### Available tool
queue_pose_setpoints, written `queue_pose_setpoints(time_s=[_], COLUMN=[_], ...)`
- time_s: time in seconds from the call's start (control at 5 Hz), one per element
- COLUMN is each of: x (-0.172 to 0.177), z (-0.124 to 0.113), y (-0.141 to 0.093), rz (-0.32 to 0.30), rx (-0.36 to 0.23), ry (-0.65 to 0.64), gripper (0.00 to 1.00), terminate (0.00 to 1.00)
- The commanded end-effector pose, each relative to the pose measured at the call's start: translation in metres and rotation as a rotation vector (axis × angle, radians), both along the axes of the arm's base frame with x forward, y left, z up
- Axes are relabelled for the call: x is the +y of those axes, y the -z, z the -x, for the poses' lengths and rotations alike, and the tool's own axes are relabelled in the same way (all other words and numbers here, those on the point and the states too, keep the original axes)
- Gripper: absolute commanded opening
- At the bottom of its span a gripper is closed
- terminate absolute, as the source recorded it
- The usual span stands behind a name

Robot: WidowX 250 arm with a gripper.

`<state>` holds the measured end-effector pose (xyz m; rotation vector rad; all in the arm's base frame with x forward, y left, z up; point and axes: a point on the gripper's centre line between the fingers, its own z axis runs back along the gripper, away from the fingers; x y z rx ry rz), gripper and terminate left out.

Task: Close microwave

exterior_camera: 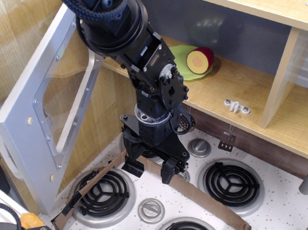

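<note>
The microwave door (40,106), a silver-grey frame with a clear window, stands swung wide open at the left. The wooden microwave compartment (236,84) is open behind the arm. Inside it lie a green plate (186,59) and a red and yellow toy fruit (200,59). My gripper (150,171) points down over the toy stove, to the right of the open door and apart from it. Its two black fingers are spread with nothing between them. The door's handle and buttons do not show.
The white speckled stove top (274,220) has black coil burners (232,181) and silver knobs (151,209). A brown cardboard strip (206,200) lies across it. A white latch (236,106) sits on the shelf edge. A wooden divider (283,77) splits the shelf.
</note>
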<state>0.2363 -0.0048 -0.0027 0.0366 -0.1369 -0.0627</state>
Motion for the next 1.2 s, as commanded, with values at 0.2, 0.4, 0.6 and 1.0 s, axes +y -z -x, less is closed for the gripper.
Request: queue_pose_setpoints(time_s=[0.2,0.4,0.6,1.0], x=[0.008,0.021,0.026,0.050], z=[0.005,0.015,0.029,0.043], y=[-0.028,-0.063,-0.094,-0.152], rz=[-0.056,-0.161,-0.254,-0.424], rx=[-0.008,-0.025,0.013,0.111], ry=[0.016,0.065,0.056,0.164], gripper=[1.00,1.00,1.00,1.00], terminate=[0.00,0.00,0.00,0.00])
